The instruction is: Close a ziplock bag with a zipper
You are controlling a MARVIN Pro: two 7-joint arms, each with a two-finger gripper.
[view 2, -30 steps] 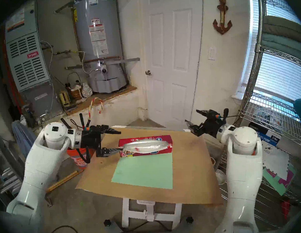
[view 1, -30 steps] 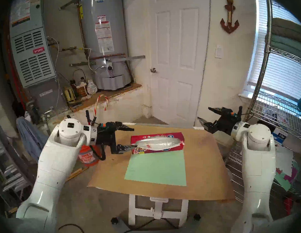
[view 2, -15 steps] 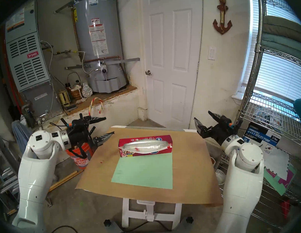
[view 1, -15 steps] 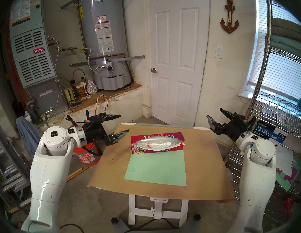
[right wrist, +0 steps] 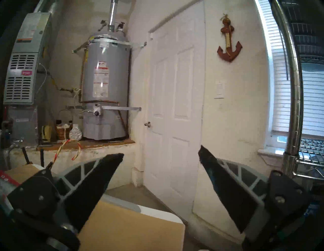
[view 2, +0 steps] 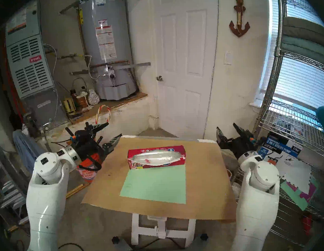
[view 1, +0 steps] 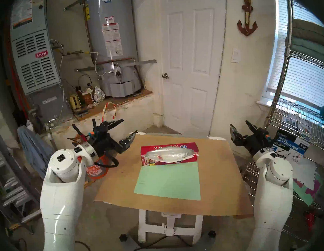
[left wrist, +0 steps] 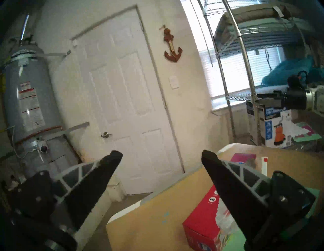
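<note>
Head stereo left shows our left tool (view 1: 126, 126) raised off the worktop's (view 1: 216, 175) far left corner, jaws spread wide and gripping nothing. Below it stands an orange bucket (view 1: 95, 170) on the floor. At mid-worktop the bag (view 1: 168, 154) lies lengthwise on top of a red box (view 1: 188, 146), puffed and shiny, its white zipper (view 1: 193, 154) strip reaching the box's right end; whether it is sealed we cannot tell. A green sheet (view 1: 169, 180) lies flat on the near side of the box, touching it. Farther right, our right tool (view 1: 241, 126) hangs beyond the worktop's right edge, well apart from the bag, jaws likewise wide and empty, in front of a wire rack (view 1: 297, 115). From the left wrist we see the box (left wrist: 201, 226) just beside the right finger (left wrist: 228, 184).
</note>
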